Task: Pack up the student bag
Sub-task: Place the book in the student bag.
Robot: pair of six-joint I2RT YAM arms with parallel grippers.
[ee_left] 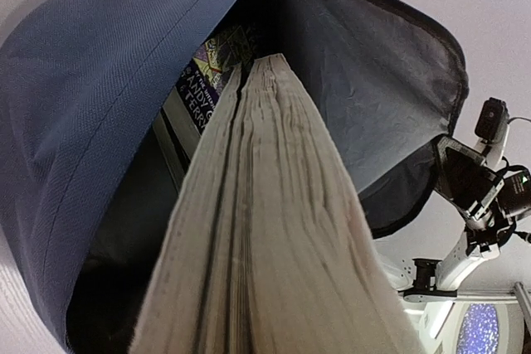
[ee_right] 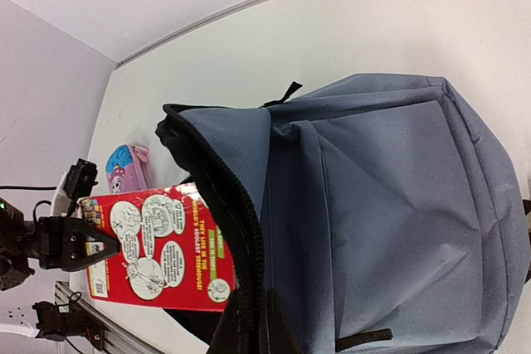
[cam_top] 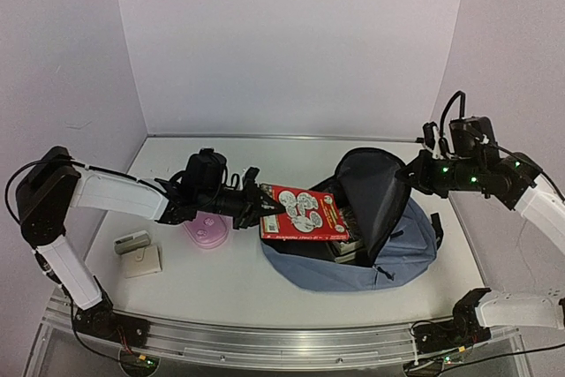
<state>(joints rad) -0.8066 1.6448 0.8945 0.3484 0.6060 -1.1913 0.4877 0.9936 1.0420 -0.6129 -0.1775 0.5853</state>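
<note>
Lying right of centre in the overhead view, the student bag gapes toward the left, its flap held up by the right gripper, fingers pinched shut on the zipper rim; the left gripper clamps a red book at the bag's mouth, another book inside

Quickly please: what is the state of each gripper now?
Left gripper: closed, holding the red book.
Right gripper: closed on the blue backpack, at its open flap.
</note>
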